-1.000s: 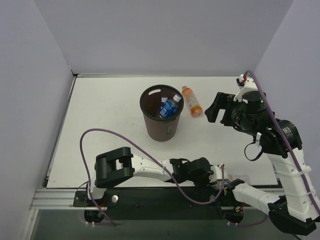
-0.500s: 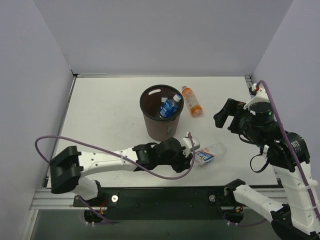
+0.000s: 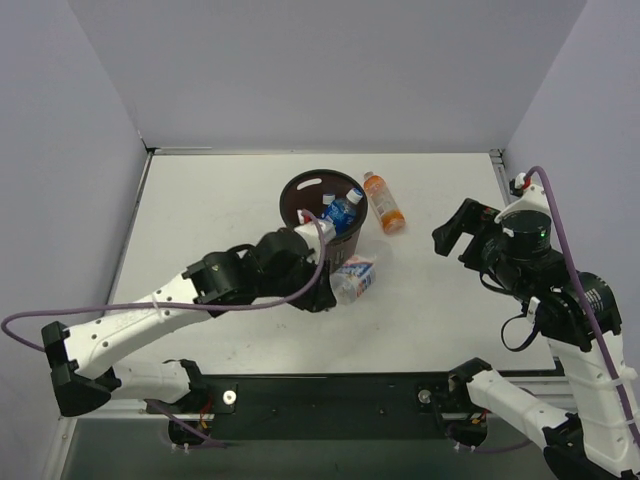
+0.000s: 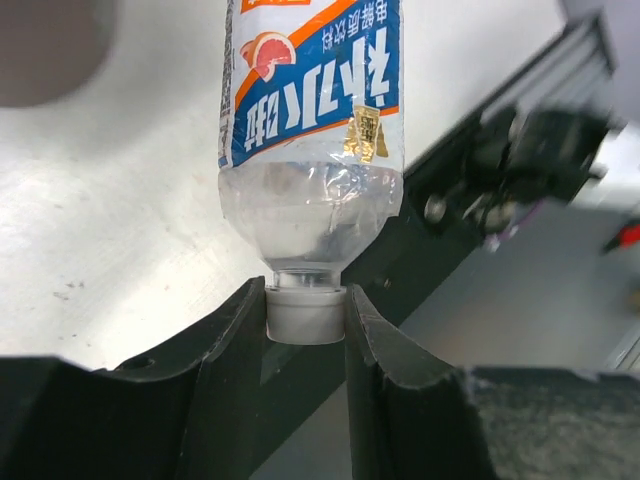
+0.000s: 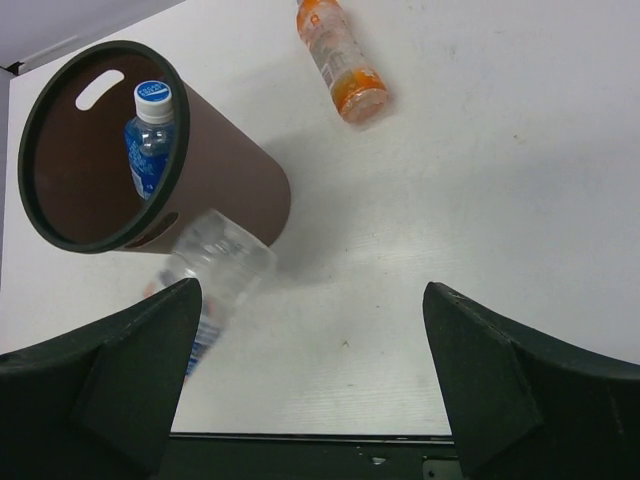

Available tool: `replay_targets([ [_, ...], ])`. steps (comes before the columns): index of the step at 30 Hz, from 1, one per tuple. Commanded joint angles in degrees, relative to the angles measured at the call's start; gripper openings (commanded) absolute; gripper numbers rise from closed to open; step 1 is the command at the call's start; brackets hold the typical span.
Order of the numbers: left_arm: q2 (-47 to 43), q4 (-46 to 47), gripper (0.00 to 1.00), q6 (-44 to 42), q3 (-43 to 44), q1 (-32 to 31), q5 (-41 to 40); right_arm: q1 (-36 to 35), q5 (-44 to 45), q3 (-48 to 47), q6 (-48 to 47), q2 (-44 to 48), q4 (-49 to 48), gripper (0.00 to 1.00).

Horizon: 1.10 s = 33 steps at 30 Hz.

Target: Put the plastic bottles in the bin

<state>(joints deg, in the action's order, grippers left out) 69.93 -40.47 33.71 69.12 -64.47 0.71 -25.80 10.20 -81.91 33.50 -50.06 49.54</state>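
1. The left gripper point(image 4: 306, 303) is clenched on the grey-white cap of a clear bottle with a whitish, blue and orange label point(image 4: 315, 120), one finger point(image 4: 235, 330) on each side of the cap.
2. From above, that labelled bottle point(image 3: 352, 278) sits just beside the near right side of the bin, its body pointing away from the left arm. It seems lifted off the white table point(image 3: 200, 220), though the right wrist view shows it only as a blur, so I cannot tell whether it touches the bin's wall.
3. The right gripper point(image 5: 310, 295) hangs over the table's right side with its jaws released and wide apart, grasping nothing, well apart from every bottle.
4. The dark brown bin point(image 3: 300, 245) stands upright near the middle of the table, a slot handle showing near its far rim.
5. Inside it, a clear bottle with a blue label and white cap point(image 3: 342, 210) leans against the right wall, cap upward.
6. Farthest back, the orange bottle point(image 3: 383, 202) lies on its side on the table just right of the bin, apart from it, with its orange cap pointing away from the arms.
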Motion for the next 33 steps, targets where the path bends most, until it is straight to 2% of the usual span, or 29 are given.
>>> replay_targets([
  [1, -5.3, -11.2, 0.0, 9.8, 11.3, 5.2, -0.8, 0.4, -0.4, -0.4, 1.0, -1.3, -2.7, 0.87],
  [8, -7.2, -13.7, 0.0, 21.6, 17.7, 12.9, -0.7, 0.4, -3.9, 1.3, 3.3, -1.2, -4.6, 0.86],
  [10, -8.4, -13.3, 0.0, 27.4, 16.7, 14.8, -2.1, 0.3, -5.8, 1.4, 3.3, -1.4, -5.8, 0.86],
  [14, -10.7, -4.6, 0.0, 31.1, 11.5, 17.9, -0.7, 0.2, -13.3, 1.8, 1.5, -2.6, -9.3, 0.87],
  [17, -9.8, -3.0, 0.0, 35.2, 10.0, 19.6, 0.7, 0.1, -17.0, -0.1, 1.2, -5.2, -9.6, 0.87],
  [21, -8.9, -1.3, 0.0, 42.8, 7.6, 21.0, -2.2, -0.7, -17.8, -1.7, 1.6, -6.9, -9.8, 0.87],
  [25, -8.8, 4.9, 0.0, 44.0, 4.7, 22.6, -1.2, -0.8, -17.4, -0.8, 1.7, -6.6, -10.0, 0.89],
  [27, -7.5, 6.6, 0.0, 43.5, 4.5, 23.7, -0.7, -1.1, -17.6, 0.2, 1.8, -6.5, -10.0, 0.94],
  [28, -7.2, 6.5, 0.05, 43.5, 4.7, 24.0, -0.7, -1.3, -17.6, 0.4, 2.0, -6.5, -9.9, 0.96],
  [29, -6.7, 6.2, 0.2, 43.5, 4.7, 24.2, -0.7, -1.3, -17.6, 0.6, 2.2, -6.5, -9.9, 0.97],
  [30, -6.6, 5.8, 0.47, 43.9, 4.7, 24.4, -1.1, -1.3, -17.6, 0.9, 2.1, -6.5, -9.9, 0.99],
  [33, -7.1, 6.9, 0.91, 43.9, 4.5, 24.4, -3.6, -1.5, -17.7, 1.1, 1.8, -6.6, -10.0, 1.0],
])
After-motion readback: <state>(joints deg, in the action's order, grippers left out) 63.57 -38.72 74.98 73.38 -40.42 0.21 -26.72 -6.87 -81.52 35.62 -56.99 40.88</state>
